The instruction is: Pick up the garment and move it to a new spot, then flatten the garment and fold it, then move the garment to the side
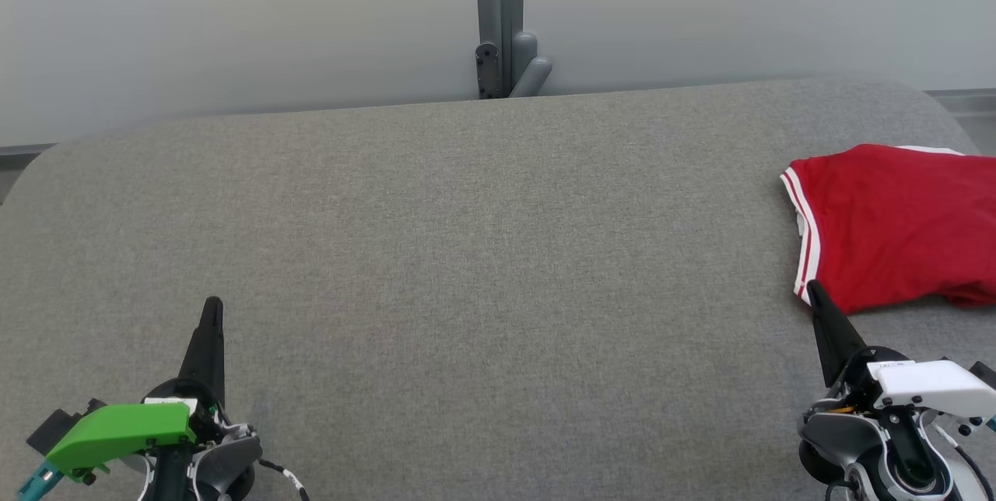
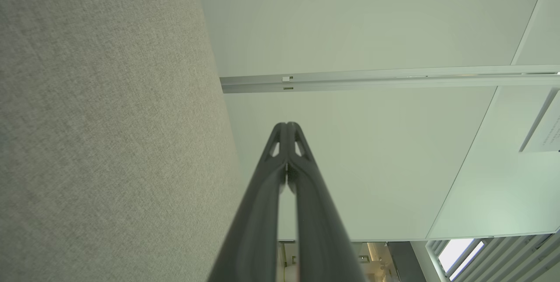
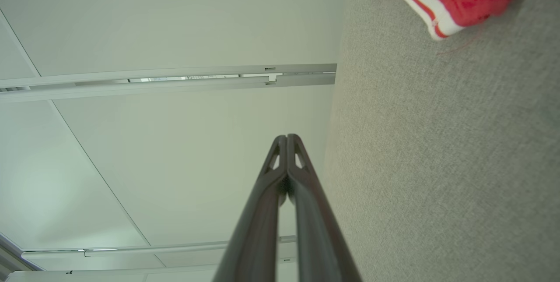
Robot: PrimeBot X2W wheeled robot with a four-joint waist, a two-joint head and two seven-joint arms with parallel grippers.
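Garment (red, white-striped hem) lies on the grey table's right side; left gripper and right gripper rest with fingers pressed together, empty.

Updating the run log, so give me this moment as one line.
item: red garment on grey table, far right | left claw: shut, empty | right claw: shut, empty, tip near garment hem

Probably a lab: pale partition panels
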